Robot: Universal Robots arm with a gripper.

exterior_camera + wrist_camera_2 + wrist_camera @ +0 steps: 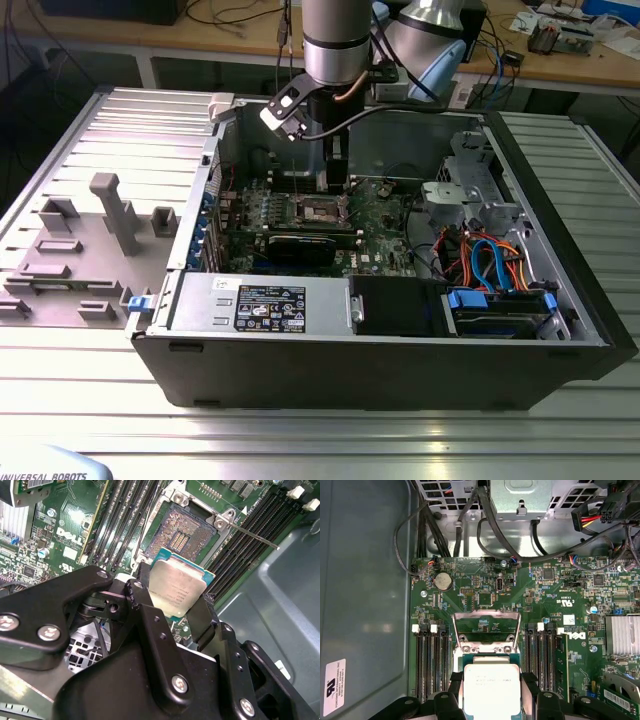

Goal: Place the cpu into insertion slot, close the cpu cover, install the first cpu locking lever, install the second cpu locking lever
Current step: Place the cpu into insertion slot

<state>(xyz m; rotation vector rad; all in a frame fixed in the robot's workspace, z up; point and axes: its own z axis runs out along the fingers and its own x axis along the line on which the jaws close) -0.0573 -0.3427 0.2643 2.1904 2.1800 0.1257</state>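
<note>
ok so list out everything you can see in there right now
cpu: one, silver-grey top, gripped by the claw, not yet in the slot
insertion slot: one, dark centre, silver rim, bare, on the board
cpu cover: one, silver, swung open at the slot's edge
locking levers: two, silver rods, beside the slot
memory slots: two banks, black, either side of the slot
circuit board: one, green, inside the case
coin battery: one, silver, on the board
heatsink: one, silver, on the board
cables: bundle, blue and orange, the exterior view's right
power supply: one, silver, inside the case
computer case: one, black, lying open
arm: one, grey, reaching into the case
claw: one, black, shut on the cpu
</note>
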